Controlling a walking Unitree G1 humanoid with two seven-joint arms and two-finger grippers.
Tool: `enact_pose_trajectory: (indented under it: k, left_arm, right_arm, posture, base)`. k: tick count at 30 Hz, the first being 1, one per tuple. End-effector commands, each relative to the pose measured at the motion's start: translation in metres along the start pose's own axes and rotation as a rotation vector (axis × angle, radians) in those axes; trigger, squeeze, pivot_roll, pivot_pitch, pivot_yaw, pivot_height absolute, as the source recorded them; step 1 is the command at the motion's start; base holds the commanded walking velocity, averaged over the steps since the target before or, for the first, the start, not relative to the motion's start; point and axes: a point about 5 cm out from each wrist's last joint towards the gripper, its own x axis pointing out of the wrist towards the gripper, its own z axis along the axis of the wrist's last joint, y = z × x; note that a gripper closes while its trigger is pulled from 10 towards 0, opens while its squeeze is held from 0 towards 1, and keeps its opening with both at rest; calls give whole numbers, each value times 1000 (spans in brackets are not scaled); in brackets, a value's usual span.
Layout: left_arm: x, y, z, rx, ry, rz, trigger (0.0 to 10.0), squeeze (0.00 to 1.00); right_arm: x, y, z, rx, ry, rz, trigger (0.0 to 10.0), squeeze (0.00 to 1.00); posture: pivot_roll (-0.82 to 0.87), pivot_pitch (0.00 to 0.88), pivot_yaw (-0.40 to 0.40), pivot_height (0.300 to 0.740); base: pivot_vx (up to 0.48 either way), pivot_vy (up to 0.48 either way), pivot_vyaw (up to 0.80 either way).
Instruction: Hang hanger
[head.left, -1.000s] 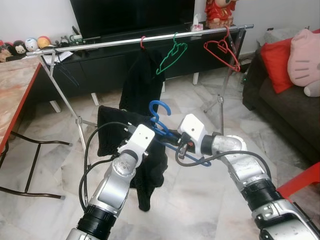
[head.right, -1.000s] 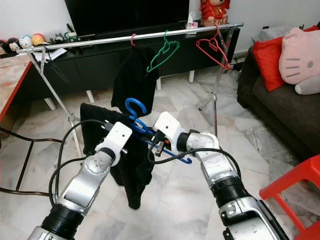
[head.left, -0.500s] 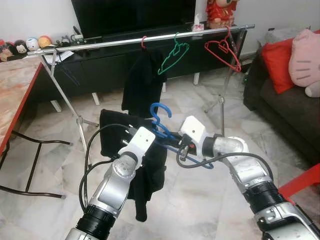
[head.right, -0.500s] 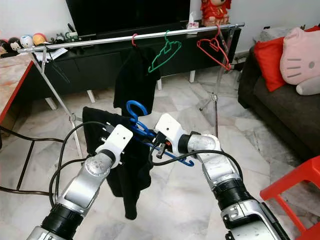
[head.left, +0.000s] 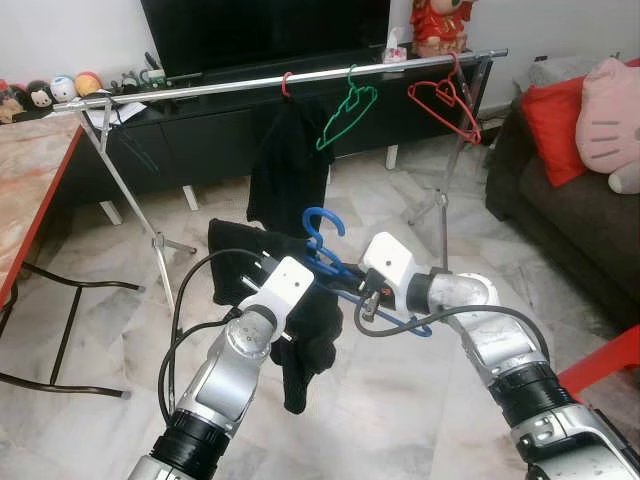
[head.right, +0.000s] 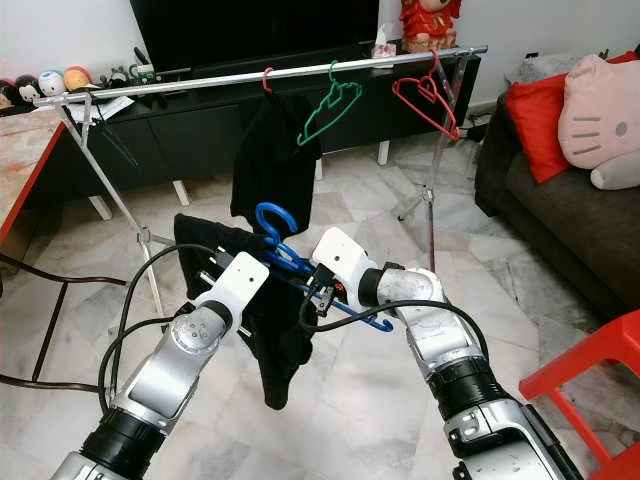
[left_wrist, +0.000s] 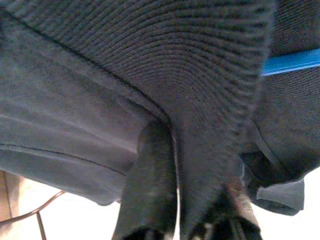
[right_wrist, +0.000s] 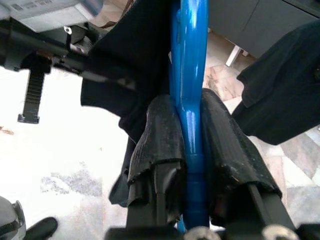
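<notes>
A blue hanger (head.left: 322, 232) carries a black garment (head.left: 300, 320) and is held in mid-air before a silver clothes rail (head.left: 230, 86). My right gripper (right_wrist: 189, 125) is shut on the blue hanger's bar, its pads (right_wrist: 160, 130) pressed on both sides. My left gripper (left_wrist: 192, 150) is shut on the black garment (left_wrist: 150, 65), pinching a ribbed fold. On the rail hang another black garment (head.left: 290, 165) on a red hook, a green hanger (head.left: 345, 108) and a red hanger (head.left: 445, 100).
A black TV cabinet (head.left: 200, 130) stands behind the rail. A dark sofa (head.left: 570, 215) with red cushion and pink plush is at right. A red-edged table (head.left: 25, 190) is at left, a red chair (head.left: 605, 365) at lower right. Marble floor lies below.
The black garment has been gathered up: its hanging tail is shorter and bunched under my left gripper. The left arm has shifted slightly right. Both grips have held.
</notes>
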Motion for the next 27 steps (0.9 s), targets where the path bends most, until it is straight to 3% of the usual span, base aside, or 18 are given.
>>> enact_pose_trajectory:
  k: [1, 8, 15, 18, 22, 27]
  left_arm:
    - [-2, 4, 4, 14, -9, 6, 0, 0]
    - [-4, 9, 3, 7, -6, 26, 0, 0]
    - [-5, 14, 3, -3, -3, 55, 0, 0]
    - [-5, 14, 3, -3, -3, 55, 0, 0]
    - [-5, 24, -14, -16, 84, 128, 0, 0]
    - [-4, 38, -21, -36, 114, 218, 0, 0]
  right_arm:
    - [0, 0, 3, -28, -12, -4, 0, 0]
    - [-5, 2, -20, -44, 86, 6, 0, 0]
    - [-12, 17, -50, -72, 202, 108, 0, 0]
    - [-11, 17, -51, -75, 201, 108, 0, 0]
    - [-29, 39, -82, -112, 336, 284, 0, 0]
    - [-42, 53, -96, -158, 417, 420, 0, 0]
  posture:
    - [-133, 0, 42, 740]
    - [-130, 0, 38, 740]
    - [-129, 0, 37, 740]
    - [-129, 0, 37, 740]
    - [-129, 0, 40, 740]
    - [-133, 0, 39, 740]
  base:
    - [0, 0, 0]
    - [0, 0, 0]
    - [0, 0, 0]
    - [0, 0, 0]
    - [0, 0, 0]
    - [0, 0, 0]
